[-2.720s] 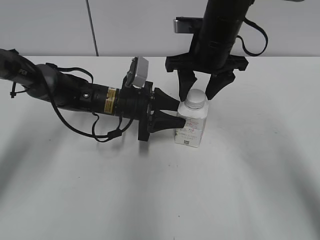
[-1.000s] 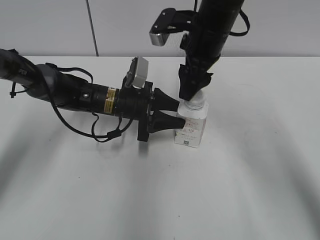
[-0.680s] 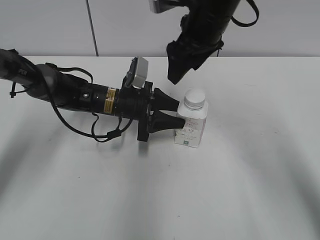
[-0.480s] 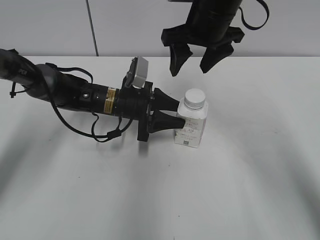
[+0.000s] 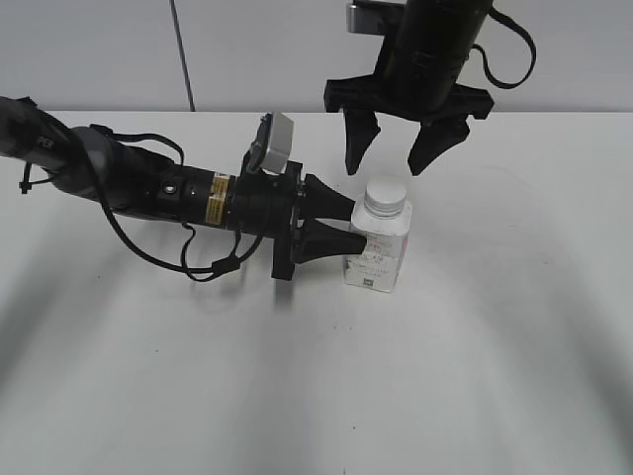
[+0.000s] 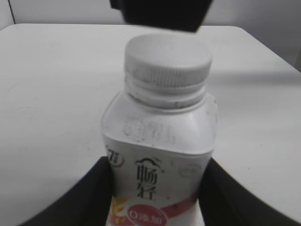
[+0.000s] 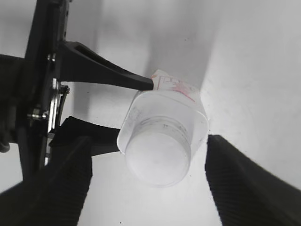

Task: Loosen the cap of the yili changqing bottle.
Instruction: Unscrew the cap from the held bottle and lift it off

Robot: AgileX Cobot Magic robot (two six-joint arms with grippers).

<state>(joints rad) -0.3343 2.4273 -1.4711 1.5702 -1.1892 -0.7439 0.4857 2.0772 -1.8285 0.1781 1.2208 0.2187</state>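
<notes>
Near mid-table stands one yili changqing bottle (image 5: pixel 377 249), upright, long axis vertical, with one cap (image 5: pixel 386 194) on top. Left gripper (image 5: pixel 341 226) comes in from 9 o'clock, clamped on the bottle's body. Right gripper (image 5: pixel 396 153) hangs just above the cap at 12 o'clock, jaws spread wide. It's the nearer arm to the cap and I'd guess it drops straight down.

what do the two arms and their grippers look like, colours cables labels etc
Both arms are black. The left arm is a round tube with a yellow-and-black label, loose black cables and a grey camera block on its wrist. The left gripper has tapered black fingers. The right gripper has two thick, pointed black fingers with ribbed pads, and a black cable loops beside its arm.
</notes>
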